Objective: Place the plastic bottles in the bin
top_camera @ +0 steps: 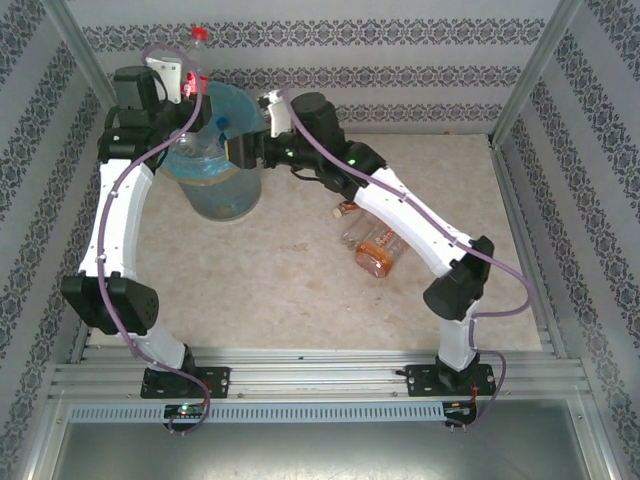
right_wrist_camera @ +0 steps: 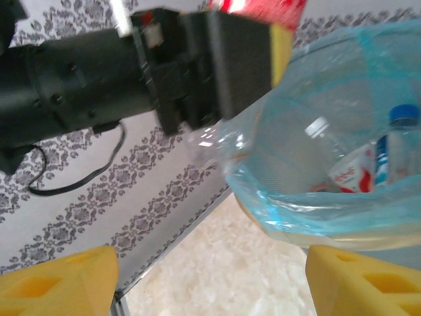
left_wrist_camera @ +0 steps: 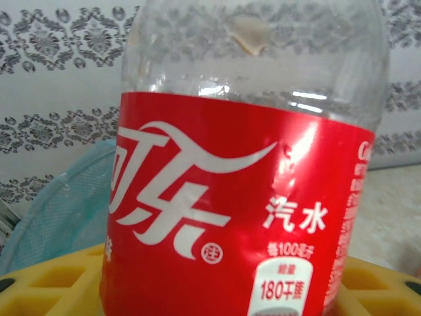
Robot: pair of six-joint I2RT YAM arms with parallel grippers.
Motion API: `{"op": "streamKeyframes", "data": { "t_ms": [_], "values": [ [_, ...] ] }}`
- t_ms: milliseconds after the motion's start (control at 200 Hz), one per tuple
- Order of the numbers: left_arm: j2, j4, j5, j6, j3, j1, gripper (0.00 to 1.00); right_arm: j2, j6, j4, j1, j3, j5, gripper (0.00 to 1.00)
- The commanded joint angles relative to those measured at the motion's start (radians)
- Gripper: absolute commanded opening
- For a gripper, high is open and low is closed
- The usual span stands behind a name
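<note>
My left pincer [top_camera: 185, 95] is clamped on a bottle [left_wrist_camera: 243, 197], up by the bin's [top_camera: 225, 195] edge. My right pincer [right_wrist_camera: 210, 283] is wide apart, near the bin.

Your tabletop [top_camera: 290, 290] was beige with a marbled, mottled finish, and it ran back to the rear wall. The walls [top_camera: 400, 40] on three sides were papered white, with grey damask bands running in horizontal stripes at the rear and in vertical stripes on the side panels. Two aluminium frame posts [top_camera: 528, 70] slanted up at the back corners. Along your near edge, slotted aluminium rails [top_camera: 320, 375] spanned the full width. A pale slotted strip [top_camera: 320, 411] lay just in front of them, and below that was a dull grey metal sheet [top_camera: 320, 455].
</note>
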Motion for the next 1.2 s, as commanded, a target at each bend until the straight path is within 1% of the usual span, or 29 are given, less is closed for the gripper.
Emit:
{"op": "streamKeyframes", "data": {
  "t_ms": [0,65,120,210,280,300,315,400,654,869,1049,1194],
  "values": [
    [0.05,0.164,0.042,-0.055,-0.029,0.029,0.61,0.033,0.031,0.008,0.014,0.074,-0.067,0.76],
    [0.065,0.184,0.028,-0.057,-0.04,0.03,0.64,0.041,0.03,0.003,0.018,0.076,-0.067,0.76],
    [0.076,0.193,0.01,-0.059,-0.051,0.03,0.69,0.04,0.029,-0.004,0.019,0.071,-0.061,0.76],
    [0.082,0.194,-0.004,-0.058,-0.063,0.03,0.86,0.034,0.024,-0.003,0.018,0.06,-0.051,0.76],
    [0.075,0.214,-0.007,-0.063,-0.087,0.031,0.94,0.03,0.018,-0.006,0.019,0.051,-0.048,0.76],
    [0.071,0.223,-0.009,-0.064,-0.094,0.03,0.99,0.03,0.018,-0.006,0.017,0.05,-0.046,0.76],
    [0.068,0.229,-0.01,-0.064,-0.1,0.031,1.0,0.03,0.018,-0.007,0.019,0.05,-0.045,0.76],
    [0.058,0.25,-0.014,-0.064,-0.117,0.032,1.0,0.032,0.016,-0.008,0.019,0.05,-0.045,0.77],
    [0.055,0.221,-0.007,-0.051,-0.106,0.032,0.98,0.029,0.007,-0.014,0.013,0.042,-0.03,0.77],
    [0.027,0.199,0.053,-0.047,-0.098,0.02,0.93,0.011,0.007,-0.029,-0.018,0.014,-0.021,0.77],
    [-0.021,0.125,-0.003,0.031,-0.059,-0.06,0.92,-0.064,-0.004,-0.058,-0.078,-0.07,0.045,0.75],
    [-0.038,0.064,-0.065,0.089,-0.006,-0.152,0.92,-0.146,-0.007,-0.082,-0.153,-0.179,0.093,0.69]
  ]
}}
